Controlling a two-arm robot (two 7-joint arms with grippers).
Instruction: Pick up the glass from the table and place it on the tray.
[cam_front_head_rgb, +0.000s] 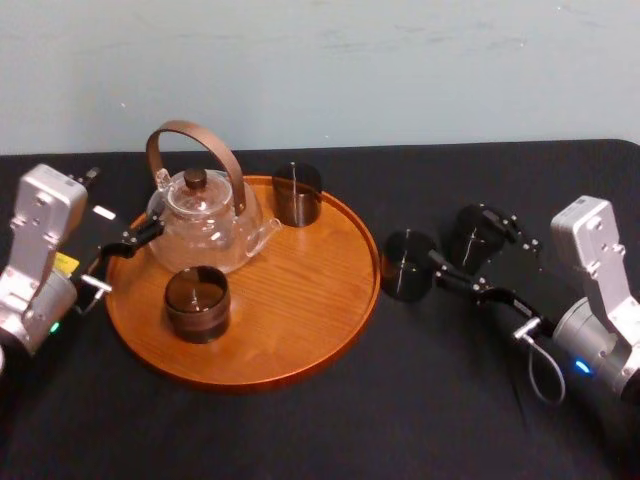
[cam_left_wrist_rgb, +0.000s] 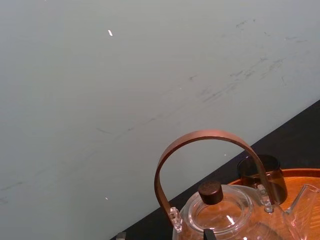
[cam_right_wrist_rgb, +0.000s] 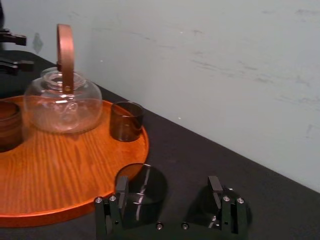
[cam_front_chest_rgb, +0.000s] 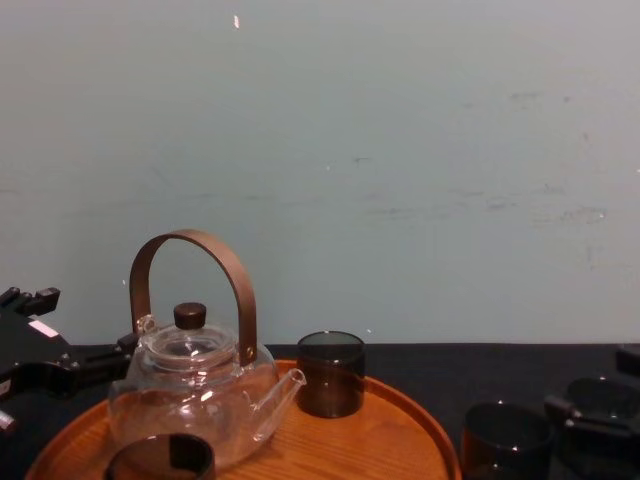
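The left gripper (cam_front_head_rgb: 118, 260), jaws parted, hangs at the tray's (cam_front_head_rgb: 300, 300) 9 o'clock beside the glass teapot (cam_front_head_rgb: 205, 225), a yellow label (cam_front_head_rgb: 64, 263) on its arm unreadable. At the tray's 3 o'clock the glass (cam_front_head_rgb: 406, 265) stands on the black cloth table (cam_front_head_rgb: 400, 400), the right gripper (cam_right_wrist_rgb: 168, 184), jaws wide, between it and a second glass (cam_front_head_rgb: 470, 240), below a scuffed pale wall (cam_front_head_rgb: 400, 60)

Matte black cloth covers the table (cam_front_head_rgb: 420, 400). The tray (cam_front_head_rgb: 300, 300) is orange-brown wood with streaky grain. The teapot (cam_front_head_rgb: 205, 225) is clear glass, with a reddish-brown handle (cam_front_head_rgb: 190, 130) and a dark brown knob (cam_front_head_rgb: 196, 180). The near tray glass (cam_front_head_rgb: 197, 303) and far tray glass (cam_front_head_rgb: 297, 194) are smoky brown. The wall (cam_front_head_rgb: 400, 60) is pale grey-green with faint scuffs. The right gripper (cam_front_head_rgb: 488, 258) is black.
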